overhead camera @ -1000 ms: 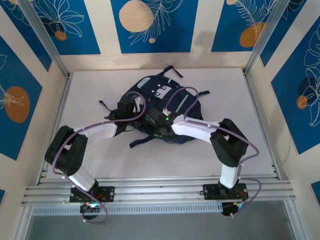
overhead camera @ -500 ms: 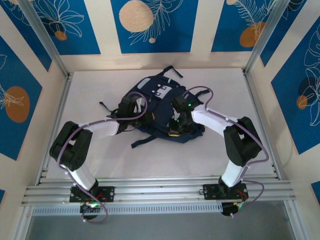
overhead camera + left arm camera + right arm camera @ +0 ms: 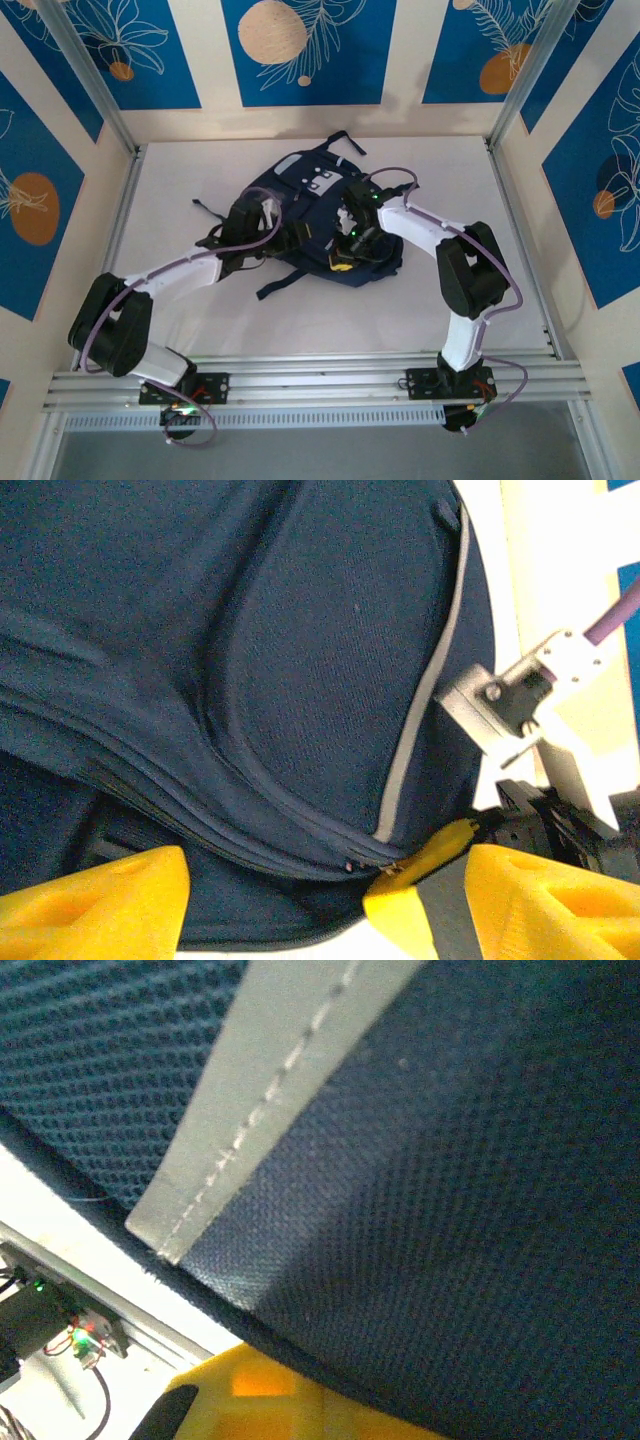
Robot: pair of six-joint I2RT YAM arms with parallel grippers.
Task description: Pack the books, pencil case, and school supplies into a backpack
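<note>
Fabric of the navy backpack (image 3: 305,192) lay on the white table (image 3: 180,190), a little above the middle of the overhead frame. Its white-grey patches (image 3: 322,182) faced up, and a dark strap (image 3: 285,282) trailed onto the table toward the lower left. We saw both arms reach in from the bottom of that frame and meet at the bag. The left pincer (image 3: 285,235) was at the bag's left flank, and the right pincer (image 3: 345,255) was at its lower right edge, where a spot of yellow showed. In the left wrist view the left pincer (image 3: 328,865) stood spread wide, its two yellow fingers (image 3: 90,900) in the bottom corners of the frame. The bag's lower seam and zip line ran across the gap, and nothing was pinched there. A pale stripe (image 3: 425,690) curved down the right side of that frame to the end of the zip. There the yellow tip of the right pincer (image 3: 420,875) met the cloth, with the right arm's white housing (image 3: 530,700) just beyond it near the right edge. The right wrist view sat very close to the bag. Navy mesh and the pale stripe (image 3: 280,1070) ran slantwise from the top middle toward the left, and one yellow finger (image 3: 265,1395) lay under the fabric at the bottom edge. A strip of table and a metal rail (image 3: 100,1285) showed in the lower left corner. The right pincer was pressed together against the bag, but we could not tell whether it had caught a zip tab, a fold of cloth or nothing at all.
</note>
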